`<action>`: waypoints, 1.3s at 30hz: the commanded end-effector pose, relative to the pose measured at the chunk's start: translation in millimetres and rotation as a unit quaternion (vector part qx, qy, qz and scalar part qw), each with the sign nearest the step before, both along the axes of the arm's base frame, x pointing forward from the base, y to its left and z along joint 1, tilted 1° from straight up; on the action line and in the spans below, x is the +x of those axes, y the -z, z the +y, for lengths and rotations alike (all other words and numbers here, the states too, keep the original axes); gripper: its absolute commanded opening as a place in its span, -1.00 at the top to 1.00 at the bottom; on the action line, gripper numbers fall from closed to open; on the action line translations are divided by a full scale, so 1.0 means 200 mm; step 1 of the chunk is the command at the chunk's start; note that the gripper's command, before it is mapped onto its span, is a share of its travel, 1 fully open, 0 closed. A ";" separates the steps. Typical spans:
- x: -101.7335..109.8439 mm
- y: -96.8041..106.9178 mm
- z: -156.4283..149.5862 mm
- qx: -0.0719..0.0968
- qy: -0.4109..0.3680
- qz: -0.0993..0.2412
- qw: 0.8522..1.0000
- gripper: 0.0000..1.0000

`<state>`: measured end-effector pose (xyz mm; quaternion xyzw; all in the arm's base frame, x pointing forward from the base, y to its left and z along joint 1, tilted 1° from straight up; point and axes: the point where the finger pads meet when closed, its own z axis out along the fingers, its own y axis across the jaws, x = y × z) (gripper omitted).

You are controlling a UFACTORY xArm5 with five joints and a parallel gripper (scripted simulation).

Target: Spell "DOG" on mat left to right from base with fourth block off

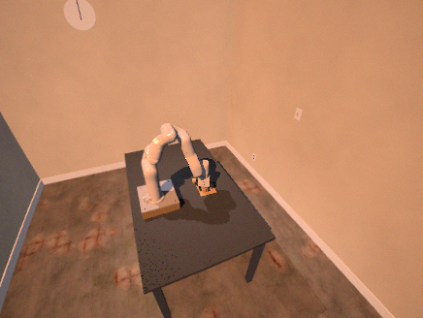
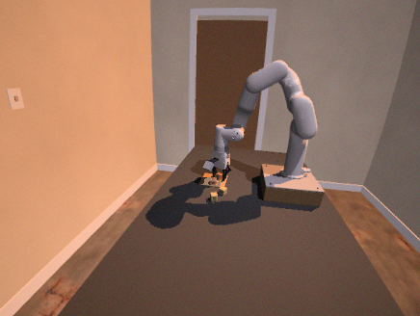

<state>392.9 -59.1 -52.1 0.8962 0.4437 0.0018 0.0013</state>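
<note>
Top view: the gripper (image 1: 206, 188) hangs low over the orange mat (image 1: 211, 192), fingers part open, holding nothing

Exterior view: blocks (image 2: 215, 196) sit crowded by the mat (letters unreadable); expect your descent to knock neighbours

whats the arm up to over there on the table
The single arm is bent down over a small orange mat with lettered blocks on the dark table. Its gripper hangs low above the mat, partly open and holding nothing. Two small blocks sit just off the mat's near edge; the letters are too small to read.
</note>
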 end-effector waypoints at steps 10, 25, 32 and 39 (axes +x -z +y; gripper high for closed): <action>0.01 0.00 0.00 0.000 0.000 -0.002 1.000 0.05; 0.01 0.00 0.00 0.000 0.000 -0.002 1.000 0.47; 0.01 0.00 0.00 0.000 0.000 -0.002 1.000 0.47; 0.01 0.00 0.00 0.000 0.000 -0.002 1.000 0.47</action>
